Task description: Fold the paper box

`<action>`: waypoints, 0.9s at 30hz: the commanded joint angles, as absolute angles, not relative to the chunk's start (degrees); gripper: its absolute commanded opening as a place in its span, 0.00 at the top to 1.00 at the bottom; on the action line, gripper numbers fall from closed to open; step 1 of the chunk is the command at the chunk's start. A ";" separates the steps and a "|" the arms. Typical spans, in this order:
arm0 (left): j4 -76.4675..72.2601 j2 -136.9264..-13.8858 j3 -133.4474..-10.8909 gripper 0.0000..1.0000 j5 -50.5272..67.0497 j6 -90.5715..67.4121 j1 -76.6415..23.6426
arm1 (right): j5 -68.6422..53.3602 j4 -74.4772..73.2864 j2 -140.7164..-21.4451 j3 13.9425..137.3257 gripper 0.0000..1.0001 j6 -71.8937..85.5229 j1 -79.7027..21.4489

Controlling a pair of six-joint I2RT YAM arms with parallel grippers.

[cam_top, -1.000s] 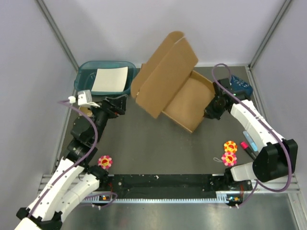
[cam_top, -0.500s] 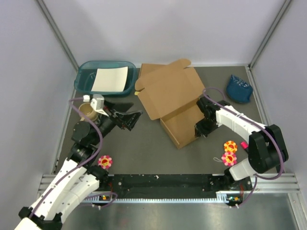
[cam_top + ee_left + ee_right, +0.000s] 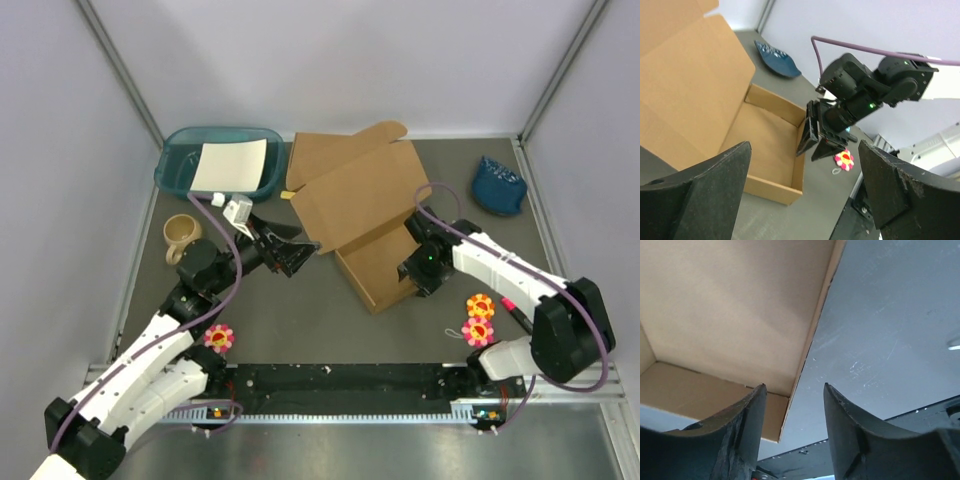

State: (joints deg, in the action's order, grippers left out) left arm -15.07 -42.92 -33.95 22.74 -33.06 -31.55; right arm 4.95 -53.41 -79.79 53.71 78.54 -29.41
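The paper box [image 3: 375, 262] lies mid-table as a brown cardboard tray, its wide lid [image 3: 350, 195] leaning open over the far side. My right gripper [image 3: 413, 270] stands open at the tray's right wall. In the right wrist view that wall's edge [image 3: 810, 345] runs between my right gripper's [image 3: 794, 386] fingers, with gaps on both sides. My left gripper [image 3: 303, 252] hovers wide open just left of the box with nothing in it. In the left wrist view the left gripper [image 3: 801, 150] frames the tray [image 3: 765, 145] and the right arm's fingers [image 3: 812, 135] at the far wall.
A teal tray [image 3: 175, 165] holding a white sheet [image 3: 230, 165] stands at the back left, with a tan mug [image 3: 180, 235] in front of it. A blue cloth [image 3: 498, 185] lies at the back right. Flower toys [image 3: 480, 318] [image 3: 218, 337] lie near the arm bases.
The lid has dropped from upright to leaning back away from the tray, and the box has shifted nearer. My right gripper has opened off the wall. The left arm has reached right toward the box.
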 commanded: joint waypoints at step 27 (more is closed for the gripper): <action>5.98 -50.53 -34.98 0.11 -18.53 -43.15 -41.12 | 30.85 -36.49 -53.53 52.57 0.25 41.91 -18.77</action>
State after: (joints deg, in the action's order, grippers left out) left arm 11.57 -48.40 -34.39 -16.10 -40.25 -36.34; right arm 29.98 -45.43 -55.27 54.76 40.27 -30.22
